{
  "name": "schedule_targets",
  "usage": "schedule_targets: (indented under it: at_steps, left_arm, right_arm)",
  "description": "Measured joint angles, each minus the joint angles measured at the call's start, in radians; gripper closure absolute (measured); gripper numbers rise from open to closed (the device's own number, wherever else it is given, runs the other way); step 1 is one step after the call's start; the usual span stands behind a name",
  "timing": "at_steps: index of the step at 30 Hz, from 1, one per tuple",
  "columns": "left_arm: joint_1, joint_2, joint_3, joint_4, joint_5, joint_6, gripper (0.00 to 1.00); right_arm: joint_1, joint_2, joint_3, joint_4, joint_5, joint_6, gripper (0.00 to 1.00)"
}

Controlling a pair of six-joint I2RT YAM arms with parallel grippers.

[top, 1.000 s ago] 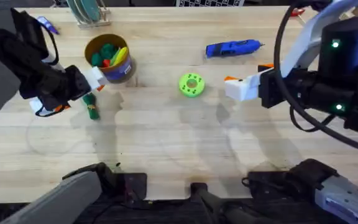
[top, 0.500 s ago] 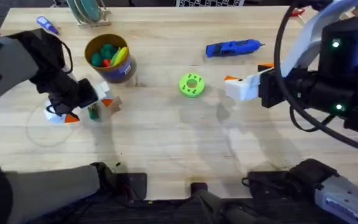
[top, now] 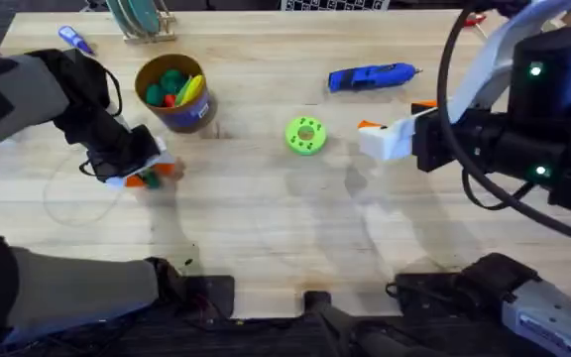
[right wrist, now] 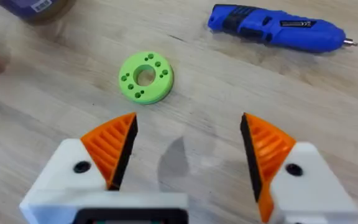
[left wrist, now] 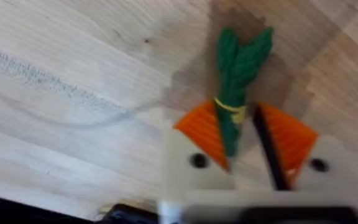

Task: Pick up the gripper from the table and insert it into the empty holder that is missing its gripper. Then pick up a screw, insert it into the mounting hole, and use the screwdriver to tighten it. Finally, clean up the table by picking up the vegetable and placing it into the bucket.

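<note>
Low, left pincer (left wrist: 241,146) clamped on vegetable (left wrist: 236,74), right pincer (right wrist: 188,146) apart, open tabletop (top: 266,208) between.

Even, bright light is falling on the table (top: 285,228), no glare. Soft multiple shadows are spreading toward the near edge below the green disc (top: 305,135), so light is coming from above. The left pincer (top: 139,174) beside the bucket (top: 173,94) is smearing with motion blur. In the left wrist view the vegetable (left wrist: 236,87) is looking soft, nearest white mounts defocused. The screwdriver (right wrist: 275,28) is reading sharp.
</note>
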Motion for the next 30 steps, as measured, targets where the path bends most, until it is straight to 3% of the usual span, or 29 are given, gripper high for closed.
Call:
schedule_targets:
  at_steps: [2, 4, 8, 13, 22, 30]
  left_arm:
    - [0.000, 0.000, 0.003, 0.000, 0.000, 0.000, 0.901]
    - [0.000, 0.000, 0.004, -0.001, -0.007, 0.002, 0.983]
    - [0.000, 0.001, 0.005, -0.011, -0.009, 0.002, 0.984]
    - [0.000, 0.024, 0.038, -0.129, -0.027, 0.002, 0.985]
    - [0.000, 0.004, 0.270, -0.305, -0.036, 0.000, 0.985]
    - [0.000, -0.127, 0.376, -0.297, 0.006, 0.000, 0.986]
  right_arm:
    - [0.000, 0.000, 0.000, 0.000, 0.000, 0.000, 0.023]
    - [0.000, 0.000, 0.000, 0.000, 0.000, 0.000, 0.022]
    - [0.000, 0.000, 0.000, 0.000, 0.000, 0.000, 0.021]
    - [0.000, 0.000, 0.000, 0.000, 0.000, 0.000, 0.023]
    - [0.000, 0.000, 0.000, 0.000, 0.000, 0.000, 0.023]
    - [0.000, 0.000, 0.000, 0.000, 0.000, 0.000, 0.021]
